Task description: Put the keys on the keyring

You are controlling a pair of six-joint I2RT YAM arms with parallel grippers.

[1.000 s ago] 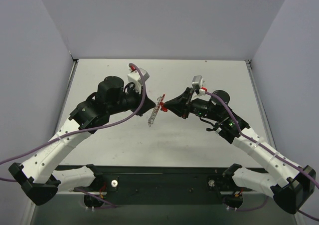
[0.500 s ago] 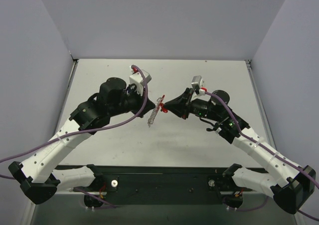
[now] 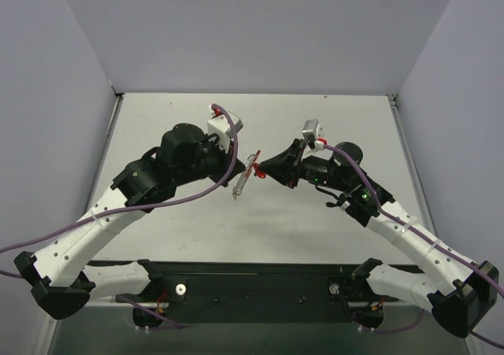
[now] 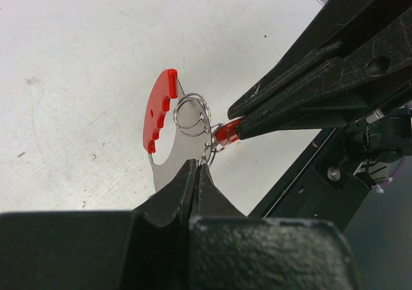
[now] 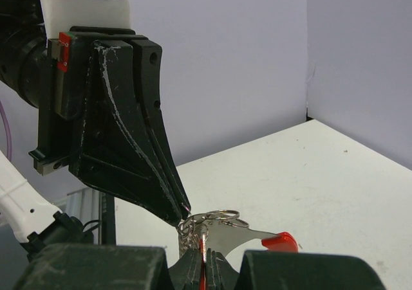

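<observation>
Two robot arms meet tip to tip over the centre of the white table. The left gripper, fingers pressed together, pinches the lower edge of the keyring, which is held in the air between the arms. The keyring's red arc curves along its left side, and small silver rings sit on its grey-silver band. Reaching in from the right, the right gripper is clamped on a key's small red tag, right at the rings. The key's own metal is too small to make out
</observation>
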